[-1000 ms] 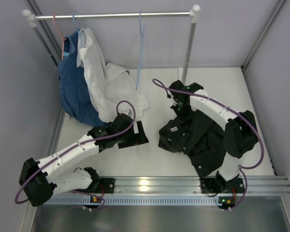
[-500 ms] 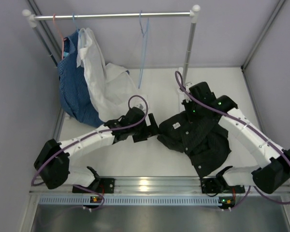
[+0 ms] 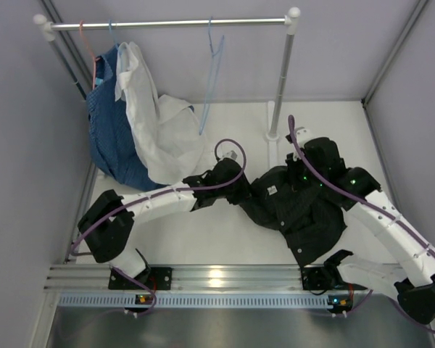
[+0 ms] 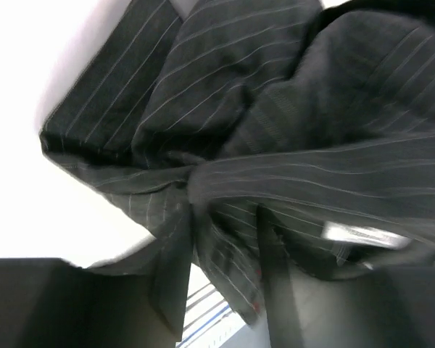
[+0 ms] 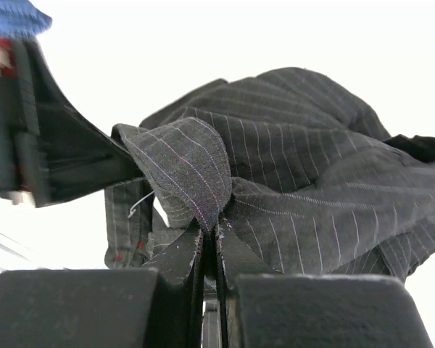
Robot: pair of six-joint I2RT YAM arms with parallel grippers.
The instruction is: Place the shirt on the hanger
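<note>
Your left gripper (image 3: 239,190) has swept in from well left of the shirt (image 3: 304,217) to its left edge. Its jaws are narrower now, with fabric between them. Your right gripper (image 3: 296,180) has pinched shut on a fold at the shirt's top, and the shirt has bunched tighter — that arm's elbow now stretches out to the shirt's right.

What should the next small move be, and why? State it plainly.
Probably close the left gripper on the shirt before any lift. Its fingers straddle the cloth with a gap between them, while the right gripper is pinched shut on a fold. The shirt lies crumpled on the table, the hanger bare on the rail.
</note>
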